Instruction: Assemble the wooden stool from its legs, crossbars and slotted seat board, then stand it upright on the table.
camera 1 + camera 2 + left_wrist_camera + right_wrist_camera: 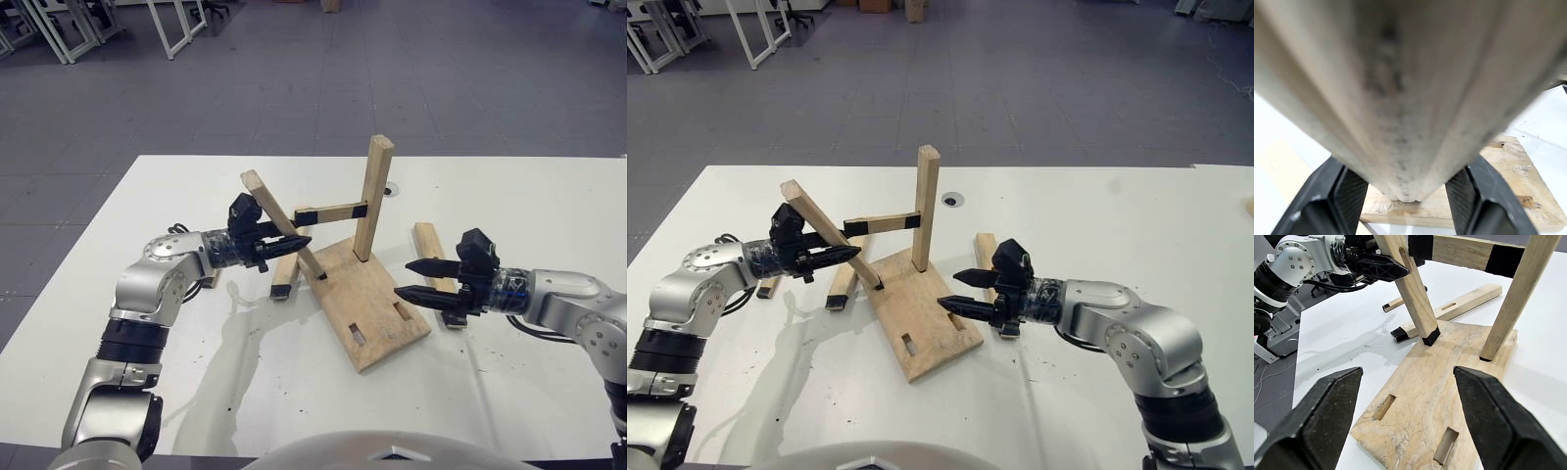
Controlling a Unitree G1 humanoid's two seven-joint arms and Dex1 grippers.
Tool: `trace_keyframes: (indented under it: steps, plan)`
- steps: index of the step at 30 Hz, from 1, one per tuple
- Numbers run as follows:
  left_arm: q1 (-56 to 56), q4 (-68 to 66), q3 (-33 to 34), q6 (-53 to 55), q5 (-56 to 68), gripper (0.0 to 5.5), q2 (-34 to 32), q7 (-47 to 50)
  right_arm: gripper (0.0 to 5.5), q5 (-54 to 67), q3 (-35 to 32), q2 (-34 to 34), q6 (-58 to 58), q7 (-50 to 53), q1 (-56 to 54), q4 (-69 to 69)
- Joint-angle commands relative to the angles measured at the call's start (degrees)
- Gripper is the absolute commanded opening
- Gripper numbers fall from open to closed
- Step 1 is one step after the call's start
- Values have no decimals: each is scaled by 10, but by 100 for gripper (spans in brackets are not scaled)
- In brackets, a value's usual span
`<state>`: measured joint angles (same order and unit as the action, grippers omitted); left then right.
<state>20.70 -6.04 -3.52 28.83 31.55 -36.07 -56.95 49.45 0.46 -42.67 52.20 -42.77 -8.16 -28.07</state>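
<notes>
The slotted seat board (370, 305) lies flat in the middle of the white table. Two legs stand in its far slots: an upright leg (376, 196) and a leaning leg (279, 220), only the upright one holding a crossbar (331, 212) with black-taped ends. My left gripper (297, 241) is shut on the leaning leg (1405, 98) at mid-height, one finger (1347, 196) on each side. My right gripper (415, 279) is open, level with the board's right edge, its fingers (1327, 416) spread over the board (1440, 391). Two near slots (358, 336) hold nothing.
A loose leg (429, 247) lies on the table right of the board, under my right gripper. Another loose piece (285, 275) lies left of the board behind the leaning leg, and a shorter one (767, 287) by my left forearm. A small hole (392, 190) marks the table's far side.
</notes>
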Motion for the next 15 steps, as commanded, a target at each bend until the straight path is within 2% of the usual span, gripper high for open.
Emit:
trace_keyframes:
  steps: [1,15]
  plan:
    - [1,-38,-7,22,-25,207,-9,-10,341,-13,5,5,-8,-3,-4,-3]
    - [56,-95,-37,36,-48,207,-6,-63,341,-12,10,4,-26,-36,-8,-12]
